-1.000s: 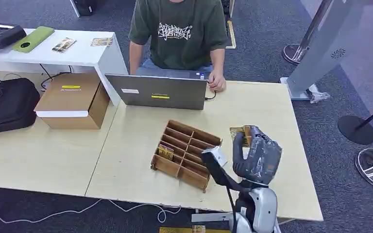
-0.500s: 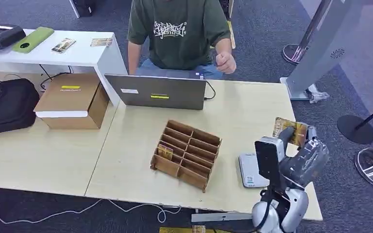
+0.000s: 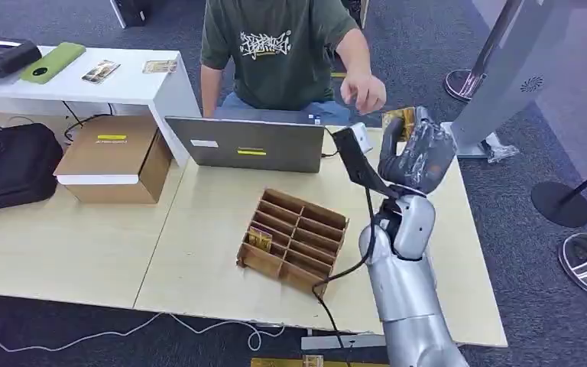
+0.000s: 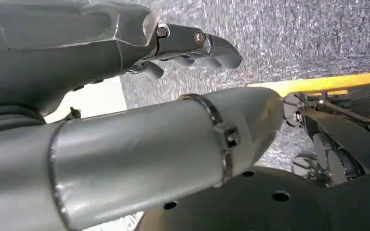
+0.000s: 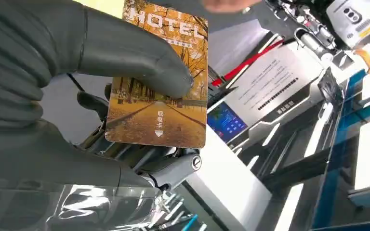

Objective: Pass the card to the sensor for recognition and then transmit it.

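My right hand is raised high over the far side of the table and pinches a yellow hotel card upright. In the right wrist view the thumb presses across the card, which shows an autumn road and the word HOTEL. A person's hand hovers close to the left of the card, apart from it. My left hand hangs by my body over grey carpet, fingers loosely bent, holding nothing.
A wooden slotted organizer with one card in it sits mid-table. A grey laptop stands behind it, in front of the seated person. A cardboard box and a black bag lie at left.
My right arm has swung up and away from the table's near right edge, carrying the card toward the person. The person's hand has lifted off the table and come toward the card.
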Robot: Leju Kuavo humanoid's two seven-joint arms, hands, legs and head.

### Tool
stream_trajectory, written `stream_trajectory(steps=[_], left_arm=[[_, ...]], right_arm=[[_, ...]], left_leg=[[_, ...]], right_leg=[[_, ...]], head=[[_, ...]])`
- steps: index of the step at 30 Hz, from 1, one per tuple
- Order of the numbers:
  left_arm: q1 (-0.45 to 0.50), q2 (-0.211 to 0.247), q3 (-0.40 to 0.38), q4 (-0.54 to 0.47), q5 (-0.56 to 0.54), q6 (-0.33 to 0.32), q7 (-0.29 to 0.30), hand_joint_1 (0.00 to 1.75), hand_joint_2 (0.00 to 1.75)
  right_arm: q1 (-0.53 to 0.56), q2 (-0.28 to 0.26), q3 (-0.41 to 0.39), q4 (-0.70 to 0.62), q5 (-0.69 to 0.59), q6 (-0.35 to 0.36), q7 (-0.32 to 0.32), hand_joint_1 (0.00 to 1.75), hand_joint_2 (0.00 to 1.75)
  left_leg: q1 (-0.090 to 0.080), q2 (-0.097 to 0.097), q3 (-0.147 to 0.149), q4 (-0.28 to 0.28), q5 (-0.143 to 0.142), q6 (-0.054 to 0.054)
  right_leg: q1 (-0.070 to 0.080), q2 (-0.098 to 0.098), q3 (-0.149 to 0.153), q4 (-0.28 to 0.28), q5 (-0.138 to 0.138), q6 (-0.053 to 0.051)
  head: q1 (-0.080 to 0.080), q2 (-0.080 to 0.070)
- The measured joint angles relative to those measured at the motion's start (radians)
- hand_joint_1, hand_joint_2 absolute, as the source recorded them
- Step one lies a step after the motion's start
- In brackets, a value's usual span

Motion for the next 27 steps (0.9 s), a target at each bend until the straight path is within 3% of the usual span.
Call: stream_trajectory(steps=[4,8,12,17,27], left_arm=[[-0.007,0.007,-0.007,-0.001,-0.046,0.002,0.007,0.0,0.0],[-0.01,0.012,-0.014,-0.001,-0.088,0.007,0.007,0.0,0.0],[-0.012,0.016,-0.018,-0.003,-0.115,0.008,0.007,0.0,0.0],[-0.016,0.017,-0.02,-0.004,-0.116,0.009,0.007,0.0,0.0],[-0.024,0.026,-0.021,-0.01,-0.113,0.01,0.01,0.0,0.0]], right_arm=[[-0.148,0.0,0.009,0.202,0.097,-0.016,0.045,1.75,1.75],[-0.267,0.0,0.046,0.38,0.112,-0.051,0.119,1.75,1.75],[-0.36,-0.005,0.094,0.523,0.112,-0.043,0.174,1.75,1.75],[-0.425,-0.01,0.133,0.636,0.112,-0.034,0.195,1.75,1.75],[-0.469,-0.013,0.162,0.715,0.112,-0.043,0.194,1.75,1.75]], left_leg=[[0.0,0.0,0.0,0.0,0.0,-0.001],[0.0,0.0,0.0,0.0,0.001,-0.001],[0.0,0.0,0.0,0.0,0.001,-0.001],[0.0,0.0,0.0,0.0,0.001,-0.001],[0.0,0.0,-0.001,0.0,0.0,-0.001]], right_leg=[[0.0,0.0,0.0,0.0,0.0,0.0],[0.0,0.0,0.0,0.0,0.0,0.0],[0.0,0.0,-0.001,0.0,0.0,0.0],[0.0,0.0,-0.001,0.0,0.0,0.0],[0.0,0.0,-0.002,0.0,0.0,0.0]], head=[[0.0,0.0],[0.0,0.0],[0.0,0.0],[0.0,0.0],[0.0,0.0]])
